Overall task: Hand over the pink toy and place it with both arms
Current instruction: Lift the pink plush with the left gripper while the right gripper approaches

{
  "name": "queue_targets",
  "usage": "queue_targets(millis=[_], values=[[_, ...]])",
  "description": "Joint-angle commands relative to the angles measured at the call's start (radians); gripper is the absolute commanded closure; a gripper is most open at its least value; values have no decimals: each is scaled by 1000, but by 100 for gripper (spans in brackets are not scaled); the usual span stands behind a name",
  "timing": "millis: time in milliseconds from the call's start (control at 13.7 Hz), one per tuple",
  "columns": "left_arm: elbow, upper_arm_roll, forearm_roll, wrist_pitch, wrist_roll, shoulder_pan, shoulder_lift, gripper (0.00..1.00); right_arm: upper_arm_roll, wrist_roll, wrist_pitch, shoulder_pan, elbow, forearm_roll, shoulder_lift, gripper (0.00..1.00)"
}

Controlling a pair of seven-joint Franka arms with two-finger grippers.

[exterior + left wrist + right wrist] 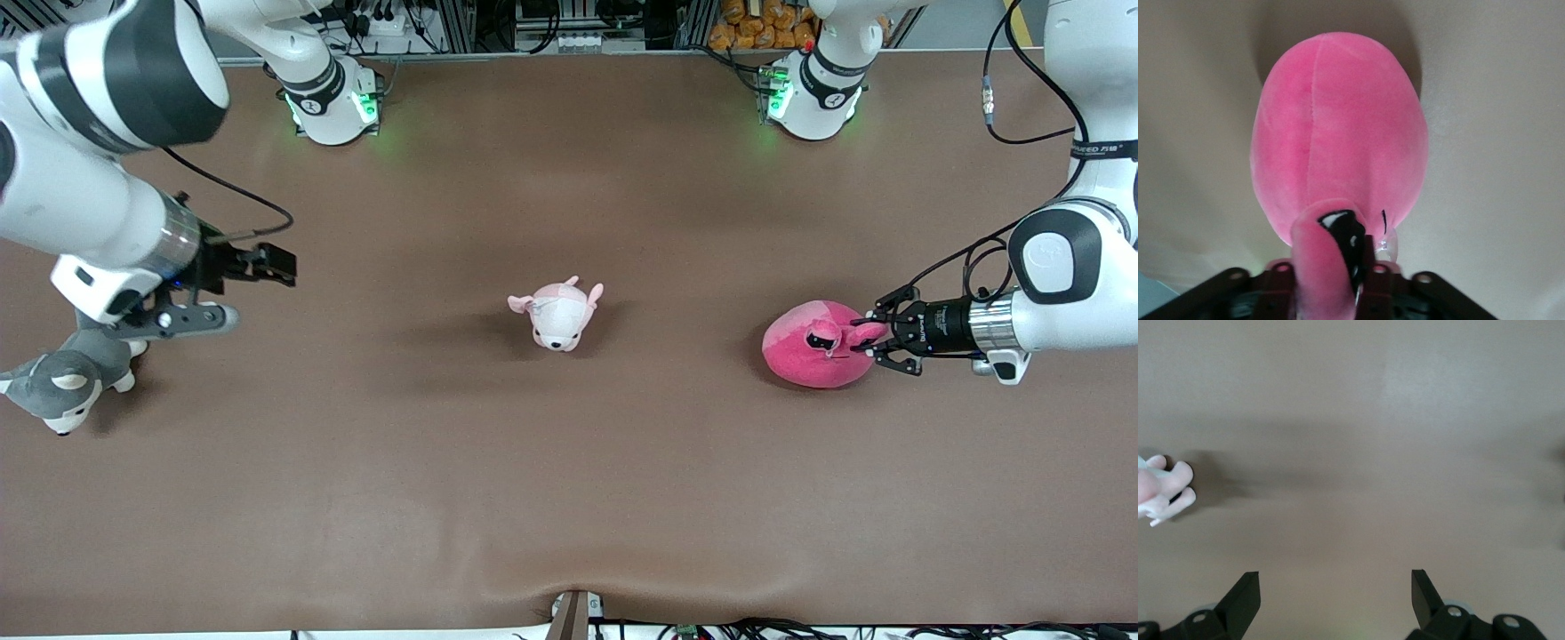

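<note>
One pink toy (813,345), soft, light and easily squashed by the look of it, is seen resting on the desk (569,498) toward the left arm's end, pinched at a protruding ear by the left claw (876,342), while the right claw (233,286) is spread over the desk's other end, moving.

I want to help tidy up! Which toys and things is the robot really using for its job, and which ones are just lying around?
Part of the job:
- pink toy, on the table
- left gripper, closing on the pink toy's ear
- right gripper, open, moving above the table

Just lying about:
- pale pink puppy plush, mid-table
- grey husky plush, at the right arm's end
</note>
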Motion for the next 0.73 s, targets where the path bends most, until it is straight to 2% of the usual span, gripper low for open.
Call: queue_targets(millis=[0,146,364,656], values=[[15,-2,-18,-5,-18,-2,-1,100,-9,99,44,71,39,11,76,0],[33,-4,-17,-37,-20,1,-15,100,-9,189,127,120,39,7,113,0],[136,-5,-18,-140,-67,-4,-19,100,-8,202,151,117,39,19,140,0],[277,-63,-17,-281,-124,-4,-42,100,-8,185,173,116,34,85,145,0]])
